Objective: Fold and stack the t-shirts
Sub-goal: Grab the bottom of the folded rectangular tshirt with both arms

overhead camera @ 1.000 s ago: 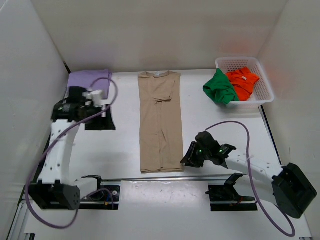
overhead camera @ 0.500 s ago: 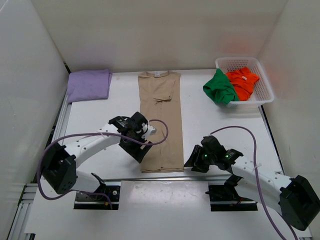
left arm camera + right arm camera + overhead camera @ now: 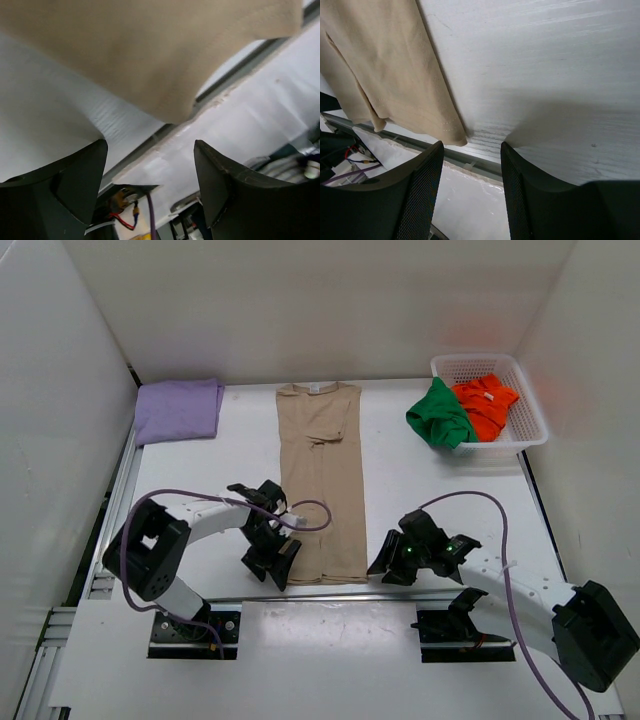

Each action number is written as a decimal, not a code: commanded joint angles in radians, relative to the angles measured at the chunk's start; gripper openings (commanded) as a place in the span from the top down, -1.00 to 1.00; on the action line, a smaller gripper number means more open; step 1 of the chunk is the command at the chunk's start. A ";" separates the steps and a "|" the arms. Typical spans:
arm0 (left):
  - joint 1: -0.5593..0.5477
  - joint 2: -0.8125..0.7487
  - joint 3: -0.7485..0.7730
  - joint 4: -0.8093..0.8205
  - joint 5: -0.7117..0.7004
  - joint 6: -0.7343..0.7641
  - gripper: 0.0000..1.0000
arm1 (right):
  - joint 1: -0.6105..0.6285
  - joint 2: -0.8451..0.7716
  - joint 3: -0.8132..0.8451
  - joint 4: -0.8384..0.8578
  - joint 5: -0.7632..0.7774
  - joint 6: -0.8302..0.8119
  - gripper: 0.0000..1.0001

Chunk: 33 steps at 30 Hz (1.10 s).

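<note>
A tan t-shirt lies folded into a long strip down the middle of the table. My left gripper stands open at its near left corner, nothing between the fingers; in the left wrist view the tan hem hangs just ahead of that gripper. My right gripper is open beside the near right corner, and the right wrist view shows the tan corner just left of the gripper. A folded lavender t-shirt rests at the back left. Green and orange-red t-shirts lie bunched in the basket.
The white lattice basket stands at the back right corner, the green shirt spilling over its left rim. A metal rail runs along the table's near edge, just below the tan hem. White walls close in the left, back and right sides.
My left arm has swung from the lavender shirt at the back left down to the tan shirt's near left corner. The right gripper has opened wider and shifted slightly nearer.
</note>
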 commanded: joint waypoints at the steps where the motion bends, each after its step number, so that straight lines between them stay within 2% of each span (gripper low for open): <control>1: -0.005 0.046 -0.002 0.097 0.087 0.012 -0.61 | 0.005 0.018 0.056 0.010 -0.021 -0.014 -0.08; 5: -0.005 0.128 0.097 0.112 0.115 0.012 -0.61 | 0.014 0.064 0.074 0.019 -0.042 -0.034 -0.08; 7: -0.005 0.140 0.097 0.121 0.124 0.012 -0.61 | 0.014 0.078 0.085 0.019 -0.051 -0.044 -0.08; 11: -0.005 0.158 0.074 0.152 0.124 0.012 -0.49 | 0.014 0.135 0.106 0.028 -0.062 -0.066 -0.08; 12: -0.005 0.158 0.074 0.152 0.124 0.012 -0.34 | 0.014 0.135 0.106 0.028 -0.071 -0.075 -0.08; 15: -0.005 0.178 0.084 0.161 0.133 0.012 -0.11 | 0.014 0.175 0.106 0.051 -0.096 -0.075 0.01; 16: -0.005 0.187 0.094 0.161 0.133 0.012 0.09 | 0.014 0.175 0.106 0.060 -0.111 -0.086 0.01; 18: -0.005 0.197 0.094 0.161 0.144 0.012 0.29 | 0.014 0.204 0.117 0.060 -0.122 -0.099 0.13; 19: -0.005 0.197 0.094 0.161 0.144 0.012 0.48 | 0.014 0.213 0.117 0.060 -0.133 -0.112 0.17; 20: -0.005 0.197 0.103 0.161 0.144 0.012 0.56 | 0.014 0.227 0.126 0.060 -0.133 -0.112 0.22; 22: -0.005 0.197 0.114 0.161 0.135 0.012 0.71 | 0.014 0.241 0.137 0.071 -0.143 -0.124 0.44; 23: -0.005 0.197 0.114 0.161 0.125 0.012 0.73 | 0.014 0.254 0.148 0.071 -0.155 -0.136 0.54; 24: -0.005 0.188 0.123 0.161 0.125 0.012 0.73 | 0.014 0.255 0.163 0.071 -0.156 -0.149 0.76; 27: -0.005 0.156 0.135 0.152 0.125 0.012 0.78 | 0.014 0.264 0.191 0.071 -0.165 -0.167 1.00; 31: -0.005 0.099 0.212 0.077 0.075 0.012 0.78 | -0.033 0.253 0.278 0.016 -0.156 -0.216 1.00; 33: -0.005 0.070 0.271 0.017 0.021 0.012 0.78 | -0.067 0.264 0.382 -0.050 -0.127 -0.250 1.00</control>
